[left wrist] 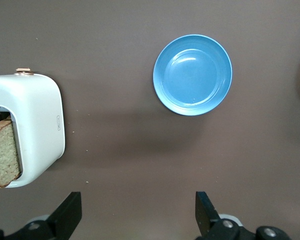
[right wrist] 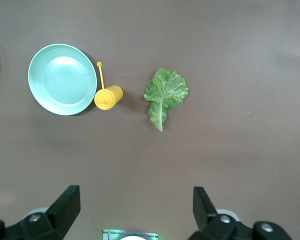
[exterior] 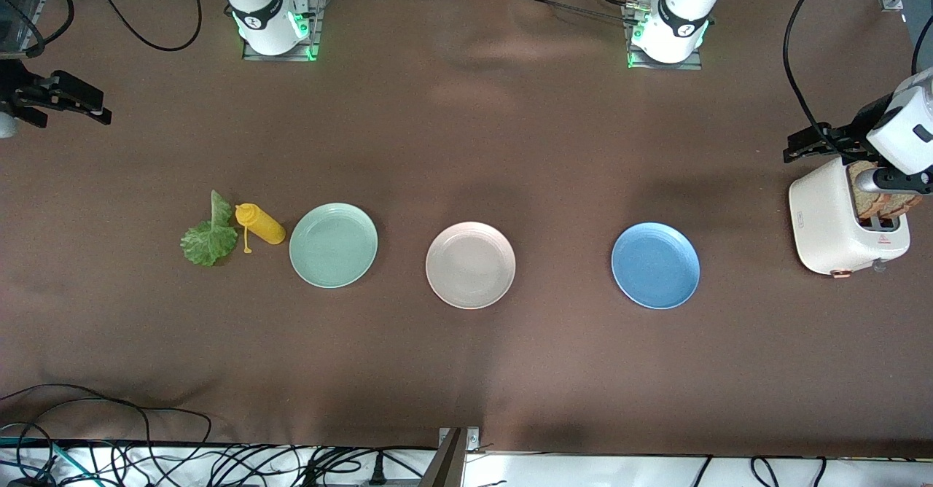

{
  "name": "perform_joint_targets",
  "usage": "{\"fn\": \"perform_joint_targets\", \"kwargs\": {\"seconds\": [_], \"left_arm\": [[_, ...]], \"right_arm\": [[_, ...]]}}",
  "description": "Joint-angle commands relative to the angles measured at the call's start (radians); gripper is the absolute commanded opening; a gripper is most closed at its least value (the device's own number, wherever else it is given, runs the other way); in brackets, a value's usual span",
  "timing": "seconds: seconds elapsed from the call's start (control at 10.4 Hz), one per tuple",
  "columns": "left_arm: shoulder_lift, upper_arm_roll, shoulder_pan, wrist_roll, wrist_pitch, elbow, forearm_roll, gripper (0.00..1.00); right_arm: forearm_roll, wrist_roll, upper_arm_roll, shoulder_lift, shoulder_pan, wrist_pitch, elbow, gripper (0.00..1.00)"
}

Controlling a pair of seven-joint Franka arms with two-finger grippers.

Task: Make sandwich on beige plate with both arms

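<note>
1. Brown cloth covered the whole surface [exterior: 466, 370], with loose black cables [exterior: 102, 429] trailing along its nearest edge.
2. Three plates sat in a row across the middle: the blue plate [exterior: 655, 265] toward the left arm's end, the beige plate [exterior: 470, 265] in the centre with nothing on it, and the mint-green plate [exterior: 333, 245] toward the right arm's end.
3. Just beside the mint-green plate lay a yellow squeeze bottle [exterior: 260, 224] on its side, and a little apart from the bottle, closer still to the right arm's end, lay the lettuce leaf [exterior: 210, 235].
4. A white toaster [exterior: 845, 219] stood at the left arm's end of the surface, with brown bread slices [exterior: 878, 199] standing up out of its slot.
5. The left gripper [left wrist: 138, 212] hung over the surface beside the toaster, its fingers [left wrist: 70, 210] spread wide and gripping nothing.
6. The right gripper [right wrist: 132, 207] waited in the air over the right arm's end, also with its fingers [right wrist: 69, 205] released and bare.
7. Farthest off stood the two arm bases [exterior: 271, 24], lit green at the foot.
</note>
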Motion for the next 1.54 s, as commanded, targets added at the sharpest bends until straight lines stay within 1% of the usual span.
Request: {"fn": "perform_joint_targets", "kwargs": {"seconds": [0.0,0.29,1.44], "left_arm": [[-0.005,-0.003,0.006,0.017,-0.007,-0.001,0.011,1.00],[-0.005,-0.003,0.006,0.017,-0.005,-0.004,0.011,1.00],[-0.005,-0.004,0.021,0.037,0.008,-0.022,0.012,1.00]], "right_arm": [[0.010,0.003,0.000,0.010,-0.007,-0.012,0.024,1.00],[0.009,-0.004,-0.009,0.010,-0.007,-0.015,0.024,1.00],[0.007,-0.004,-0.010,0.003,-0.006,-0.034,0.027,1.00]]}}
